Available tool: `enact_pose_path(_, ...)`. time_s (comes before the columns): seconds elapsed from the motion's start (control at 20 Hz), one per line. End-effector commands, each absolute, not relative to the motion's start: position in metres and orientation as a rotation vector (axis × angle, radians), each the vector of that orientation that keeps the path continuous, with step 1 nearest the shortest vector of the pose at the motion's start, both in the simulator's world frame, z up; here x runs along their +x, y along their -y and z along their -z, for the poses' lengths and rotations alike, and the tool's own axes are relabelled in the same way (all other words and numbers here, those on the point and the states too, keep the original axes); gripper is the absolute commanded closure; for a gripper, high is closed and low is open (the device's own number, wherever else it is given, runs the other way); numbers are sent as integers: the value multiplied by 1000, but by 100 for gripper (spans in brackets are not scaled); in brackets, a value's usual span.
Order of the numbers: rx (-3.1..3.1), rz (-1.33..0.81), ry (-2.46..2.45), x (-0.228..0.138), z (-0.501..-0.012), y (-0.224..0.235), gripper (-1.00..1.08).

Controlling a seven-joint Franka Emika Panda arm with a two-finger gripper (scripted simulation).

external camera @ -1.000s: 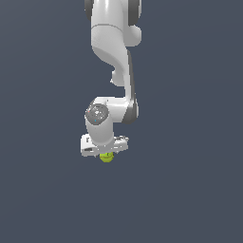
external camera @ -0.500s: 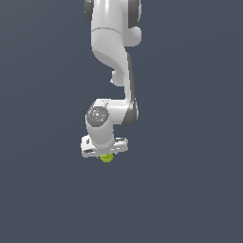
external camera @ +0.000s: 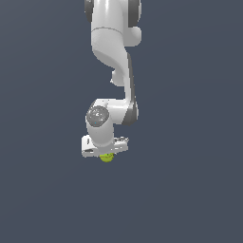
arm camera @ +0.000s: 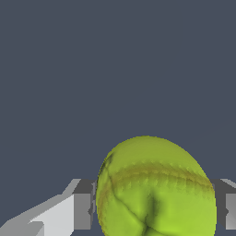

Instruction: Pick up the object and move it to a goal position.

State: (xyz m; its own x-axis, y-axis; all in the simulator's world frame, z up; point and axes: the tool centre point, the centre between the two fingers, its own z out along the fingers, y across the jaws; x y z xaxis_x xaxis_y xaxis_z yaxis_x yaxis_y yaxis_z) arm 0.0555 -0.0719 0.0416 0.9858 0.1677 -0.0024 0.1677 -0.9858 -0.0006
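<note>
Yellow-green ball (arm camera: 154,189) w/ dark seam, clamped in gripper (external camera: 105,151).

Place: a bare simulated scene, not a home, kitchen or workshop.
Ground: one flat, uniform slate-grey surface (external camera: 190,190) fills both views from edge to edge, with no horizon, wall or seam.
Rendering: the white arm (external camera: 111,52) has smooth, flatly shaded shells and clean edges, typical of computer graphics.
Wrist view: the grey field (arm camera: 115,69) has no texture or grain.
Furnishing: only the arm stands against the grey.
</note>
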Motion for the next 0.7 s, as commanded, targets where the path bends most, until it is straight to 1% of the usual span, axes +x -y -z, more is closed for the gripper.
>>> enact_pose_path(0.0,-3130,-1,265,54,-45,71,108)
enact_pose_path(0.35,-3130,-1,265,41,-62,62,108)
enact_pose_path(0.65,-3130,-1,265,19,-90,47,108)
